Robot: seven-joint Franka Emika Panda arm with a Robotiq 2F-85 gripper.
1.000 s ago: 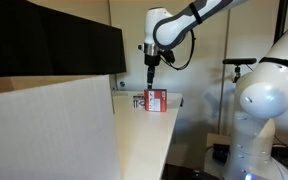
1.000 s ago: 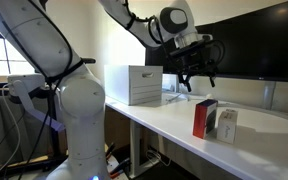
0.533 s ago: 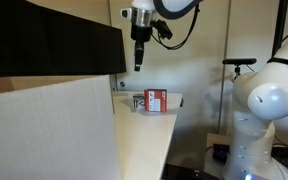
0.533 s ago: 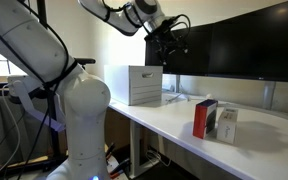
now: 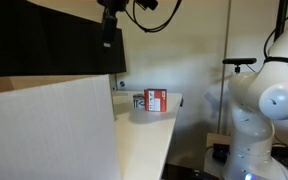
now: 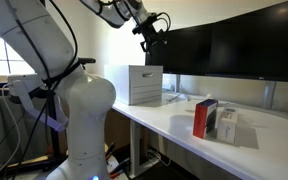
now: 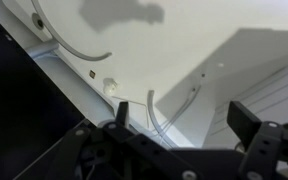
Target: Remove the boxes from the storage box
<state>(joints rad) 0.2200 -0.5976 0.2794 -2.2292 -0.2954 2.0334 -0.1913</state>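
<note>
– swung up and leftward since a second ago, carrying the gripper (image 5: 109,28) away from the boxes (image 5: 156,100), high before the dark monitor (image 5: 44,45).
– grip?
– spread wide in the wrist view, pinching nothing.
– and the boxes?
– standing together on the white table (image 6: 174,125), far right – outside the storage box (image 6: 144,85), well apart from it.

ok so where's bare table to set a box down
Bare white tabletop lies between the white storage box and the red carton, and also past the white carton toward the table's end. Crowded only where those two cartons stand side by side.
</note>
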